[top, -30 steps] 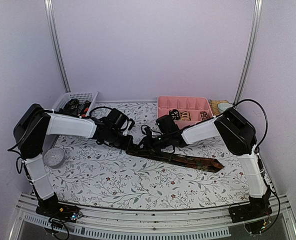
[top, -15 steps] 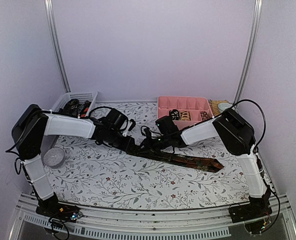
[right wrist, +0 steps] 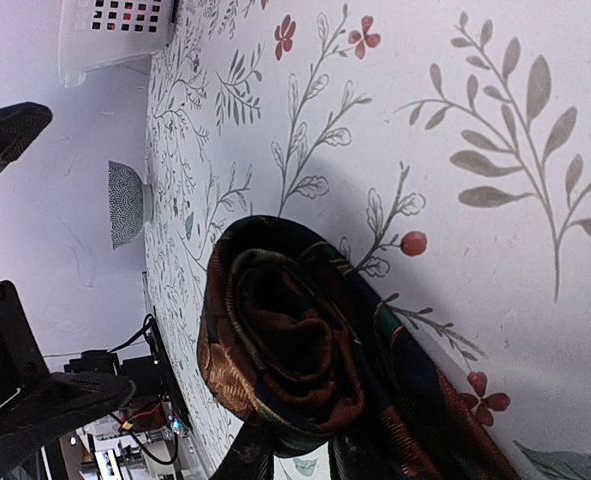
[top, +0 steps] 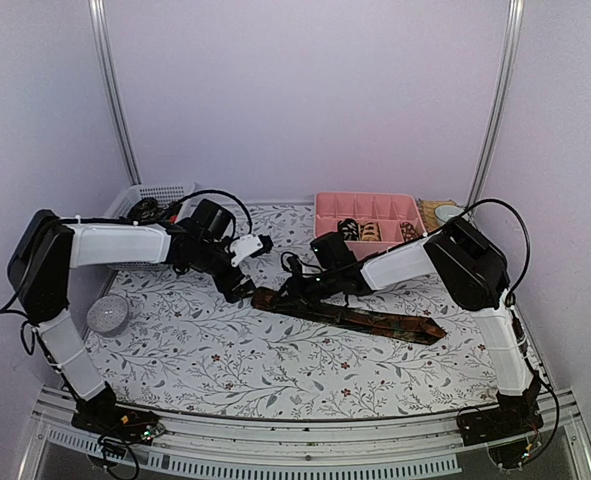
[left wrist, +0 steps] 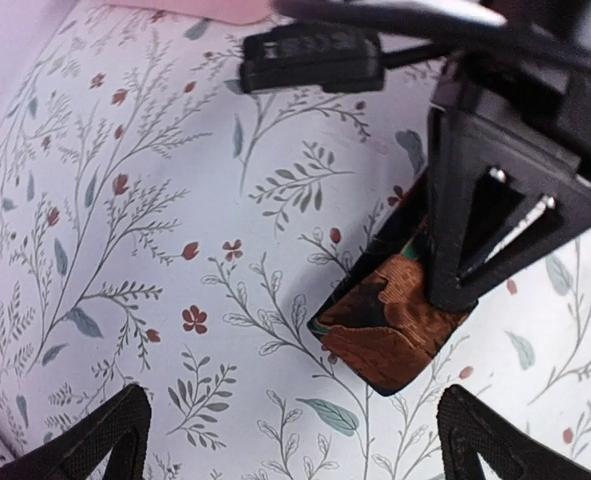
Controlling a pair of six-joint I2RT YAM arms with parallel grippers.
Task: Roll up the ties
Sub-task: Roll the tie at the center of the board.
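A dark brown patterned tie [top: 375, 320] lies flat across the floral cloth, its left end wound into a small coil [right wrist: 295, 345]. My right gripper [top: 283, 292] is shut on that coil, and its fingers [right wrist: 255, 455] pinch the roll from below in the right wrist view. The left gripper [top: 250, 267] stands wide open just left of the coil and holds nothing. In the left wrist view the coiled end [left wrist: 390, 330] sits under the right gripper's finger [left wrist: 475, 230], ahead of my open left gripper [left wrist: 295, 450]. More rolled ties [top: 360, 230] sit in the pink tray.
The pink compartment tray [top: 320, 212] stands at the back right. A white mesh basket [top: 155, 197] with dark items is at the back left. A round grey patterned dish [top: 107, 314] rests near the left arm. Cables hang between the two wrists.
The left gripper has opened wide, let go of the tie's end and drawn back to the left. The right gripper has closed tighter on the coil and stayed in place.
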